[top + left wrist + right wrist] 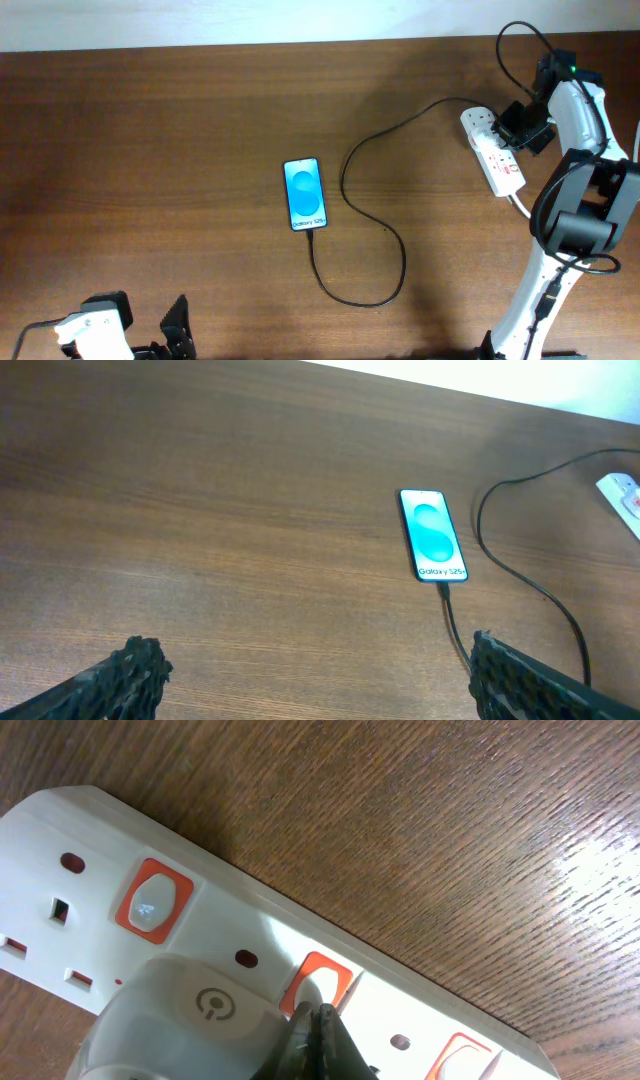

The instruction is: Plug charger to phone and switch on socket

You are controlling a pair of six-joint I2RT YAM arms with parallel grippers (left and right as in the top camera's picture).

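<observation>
The phone [305,194] lies mid-table with its blue screen up; it also shows in the left wrist view [433,533]. The black charger cable [372,218] is plugged into the phone's near end and loops to a white adapter [185,1015] seated in the socket strip [495,150]. My right gripper [527,128] is over the strip. In the right wrist view its shut fingertips [322,1020] press on the orange-framed switch [318,982] beside the adapter. My left gripper [315,675] is open and empty near the table's front left, short of the phone.
The strip's thick white cord [521,206] runs off toward the right arm's base. Another orange-framed switch [152,903] and one more [462,1058] sit along the strip [90,860]. A black arm cable [520,45] arcs at the back right.
</observation>
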